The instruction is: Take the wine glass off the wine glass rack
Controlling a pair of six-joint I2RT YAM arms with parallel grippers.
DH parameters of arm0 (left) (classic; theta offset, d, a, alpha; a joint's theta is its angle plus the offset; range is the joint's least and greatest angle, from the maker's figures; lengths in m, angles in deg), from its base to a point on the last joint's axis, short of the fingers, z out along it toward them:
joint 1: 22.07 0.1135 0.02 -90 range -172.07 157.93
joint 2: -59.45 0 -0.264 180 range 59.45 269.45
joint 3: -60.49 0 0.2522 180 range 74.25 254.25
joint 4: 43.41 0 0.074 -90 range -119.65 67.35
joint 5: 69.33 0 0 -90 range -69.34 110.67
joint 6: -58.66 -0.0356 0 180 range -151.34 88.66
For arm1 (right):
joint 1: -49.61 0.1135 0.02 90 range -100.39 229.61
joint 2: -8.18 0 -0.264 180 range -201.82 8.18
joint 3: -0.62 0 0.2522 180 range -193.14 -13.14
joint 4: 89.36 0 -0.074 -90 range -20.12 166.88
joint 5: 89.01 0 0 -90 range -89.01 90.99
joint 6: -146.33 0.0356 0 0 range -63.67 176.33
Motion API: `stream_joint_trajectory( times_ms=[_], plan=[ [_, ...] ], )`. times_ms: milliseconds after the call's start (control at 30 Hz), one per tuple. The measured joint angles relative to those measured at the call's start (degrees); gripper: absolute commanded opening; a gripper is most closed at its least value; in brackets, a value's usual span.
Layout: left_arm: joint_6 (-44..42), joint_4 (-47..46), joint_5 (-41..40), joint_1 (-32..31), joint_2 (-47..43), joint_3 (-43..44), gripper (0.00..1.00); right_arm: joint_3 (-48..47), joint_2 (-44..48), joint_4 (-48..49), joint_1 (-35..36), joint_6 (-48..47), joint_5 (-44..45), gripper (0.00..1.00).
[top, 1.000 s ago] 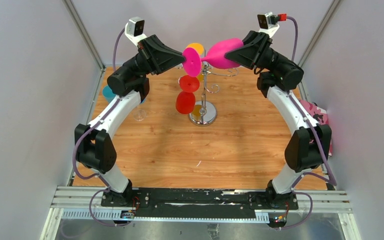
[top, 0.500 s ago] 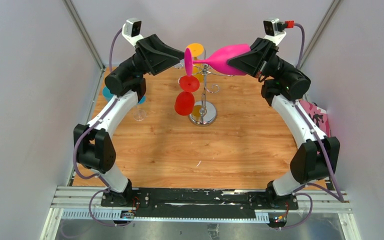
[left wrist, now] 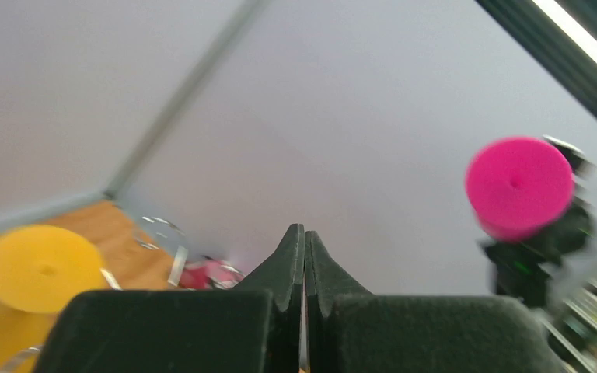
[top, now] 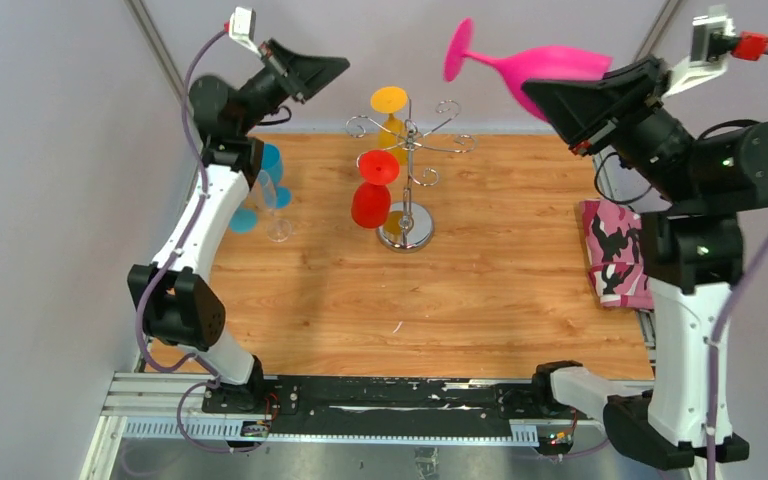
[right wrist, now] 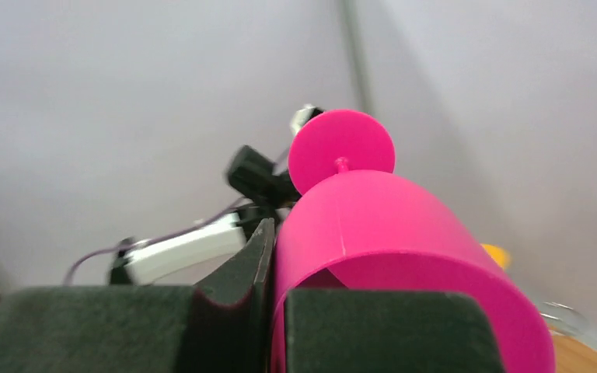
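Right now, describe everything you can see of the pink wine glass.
The pink wine glass looks like opaque, glossy plastic: rounded bowl, thin stem, flat round foot. It is held high in the air, tipped nearly on its side, foot pointing left and slightly up, to the right of the rack and clear of it. Only the right claw touches it, clamped on the bowl near the rim; one finger shows against the outer wall, the other is hidden.

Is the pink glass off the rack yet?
Off. The right gripper holds the pink glass by its bowl, high and right of the rack.
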Motion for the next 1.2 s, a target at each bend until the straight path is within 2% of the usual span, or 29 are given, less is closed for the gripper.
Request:
stream_joint_trajectory(
  times_ms=[100, 167, 267, 333, 467, 600, 767, 1067, 1200],
  plan=[
    [-18.9, 35.0, -10.2, -1.4, 0.4, 12.7, 0.0, -11.8, -1.7, -22.2, -0.1, -16.2, 11.1, 0.0],
    [-29.9, 56.7, -20.5, -3.5, 3.0, 26.8, 0.0, -17.4, -4.4, -32.7, -0.2, -23.8, 18.9, 0.0],
    [-41.9, 78.7, -36.4, -7.7, 7.9, 47.2, 0.0, -22.0, -11.1, -43.9, -0.8, -31.0, 29.2, 0.0],
    [-46.8, 87.4, -44.5, -9.6, 9.2, 54.0, 0.0, -24.5, -18.1, -50.1, -1.7, -34.2, 34.7, 0.0],
    [-53.2, 97.8, -57.1, -9.7, 9.1, 54.7, 0.0, -27.1, -33.6, -58.2, -4.2, -38.4, 41.7, 0.0],
    [-56.5, 103.6, -62.1, -9.4, 10.7, 50.3, 0.0, -26.8, -45.5, -63.6, -6.6, -40.9, 44.2, 0.0],
    [-59.0, 106.9, -63.7, -9.4, 13.4, 47.3, 0.0, -27.4, -52.5, -65.7, -9.4, -43.0, 44.3, 0.0],
    [-60.2, 106.0, -61.1, -9.4, 14.6, 47.0, 0.0, -30.3, -60.8, -66.3, -11.7, -45.4, 44.4, 0.0],
    [-60.3, 105.0, -59.0, -9.4, 15.5, 46.9, 0.14, -28.5, -63.6, -65.6, -11.7, -45.4, 44.1, 0.0]
  ],
)
